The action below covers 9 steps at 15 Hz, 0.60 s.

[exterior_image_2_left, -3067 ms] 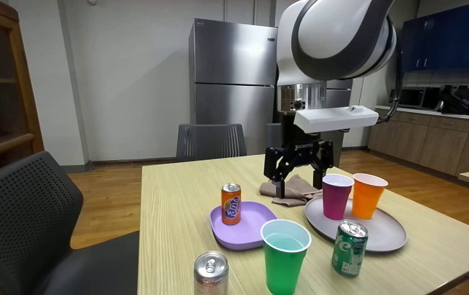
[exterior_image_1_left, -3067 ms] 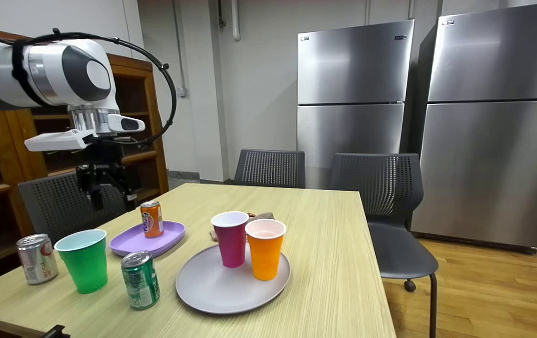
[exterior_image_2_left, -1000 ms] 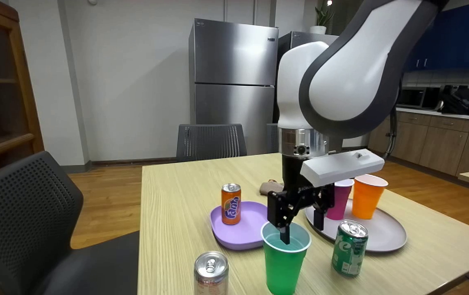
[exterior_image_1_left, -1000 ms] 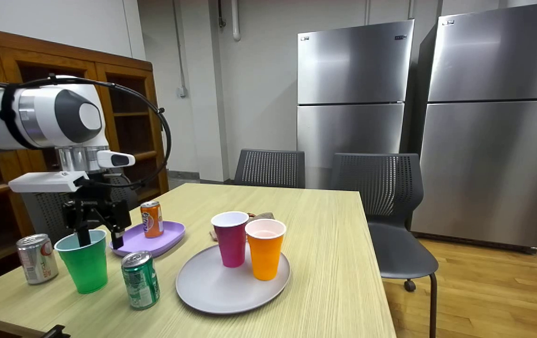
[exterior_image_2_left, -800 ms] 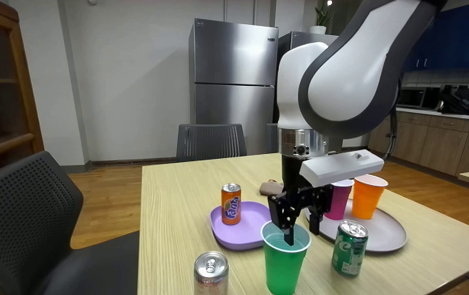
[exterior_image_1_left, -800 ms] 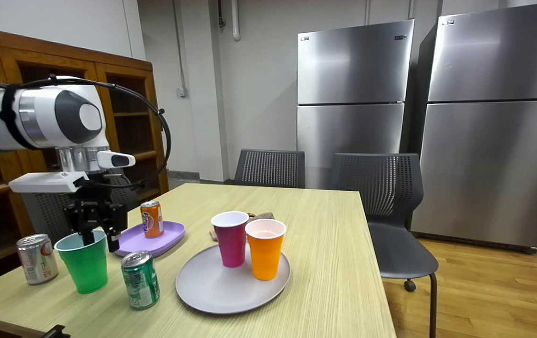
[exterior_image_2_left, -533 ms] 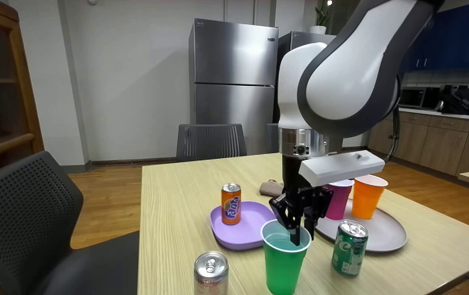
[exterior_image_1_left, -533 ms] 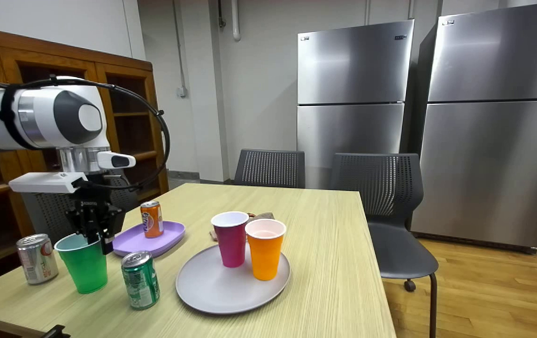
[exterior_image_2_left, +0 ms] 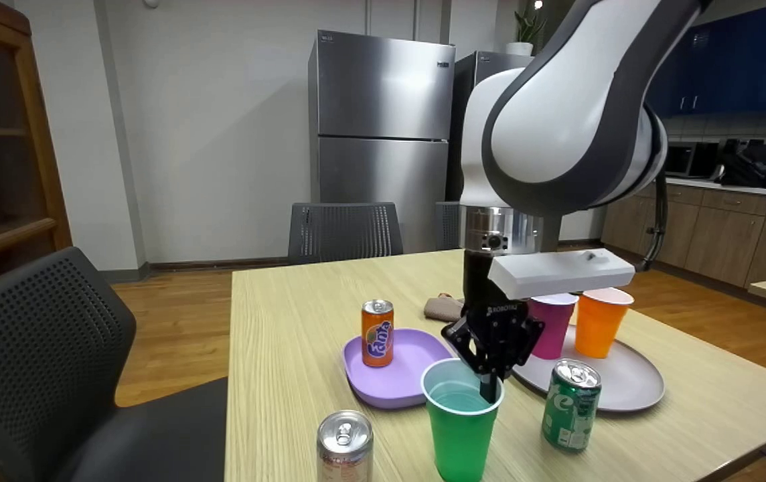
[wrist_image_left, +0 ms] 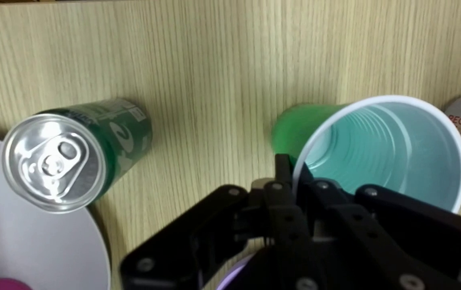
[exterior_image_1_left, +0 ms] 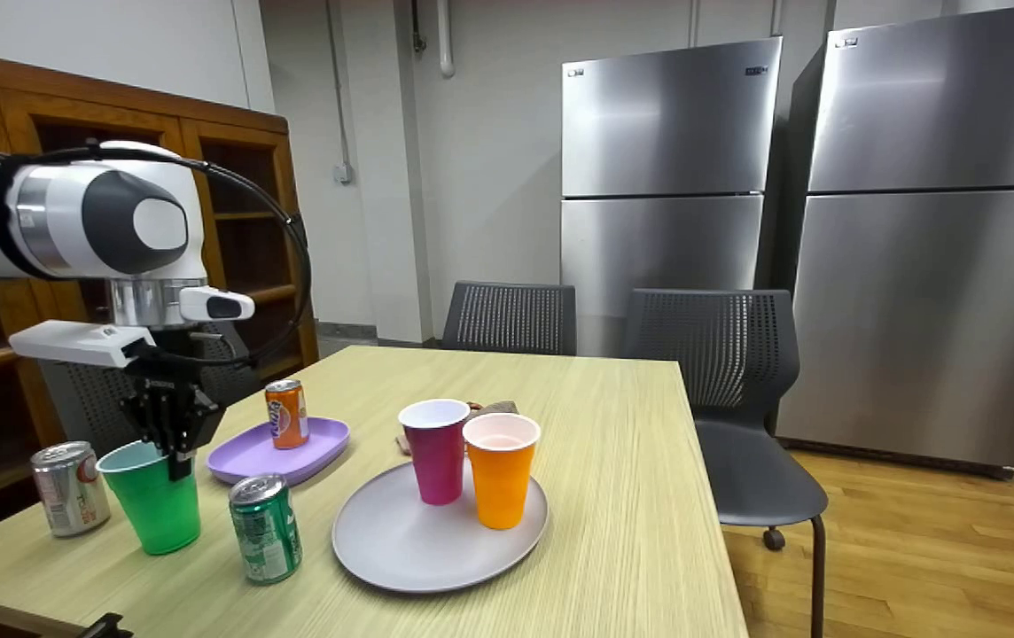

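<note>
The green cup (wrist_image_left: 383, 141) is white-rimmed, pale teal and ringed inside; the fingers (wrist_image_left: 283, 170) clamp its rim.

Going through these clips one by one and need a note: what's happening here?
A robot arm has its hand closed on a green cup at the rim, pinching it from inside and out. The cup appears to be standing on the table, between a silver can and a green can. Nearby, an orange can stands on a purple tray, while a purple cup and an orange cup stand on a gray plate.
</note>
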Each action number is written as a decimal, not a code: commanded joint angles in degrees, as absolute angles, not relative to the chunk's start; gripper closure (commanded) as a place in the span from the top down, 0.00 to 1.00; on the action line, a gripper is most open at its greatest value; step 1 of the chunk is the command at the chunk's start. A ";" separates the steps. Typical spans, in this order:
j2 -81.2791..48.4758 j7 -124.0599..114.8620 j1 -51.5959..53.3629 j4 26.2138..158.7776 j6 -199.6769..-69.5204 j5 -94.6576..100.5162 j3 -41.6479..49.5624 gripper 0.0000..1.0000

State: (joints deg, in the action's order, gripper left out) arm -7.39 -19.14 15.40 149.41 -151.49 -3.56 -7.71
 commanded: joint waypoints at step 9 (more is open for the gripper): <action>1.69 -4.42 10.71 152.27 -152.52 -18.74 -8.65 0.01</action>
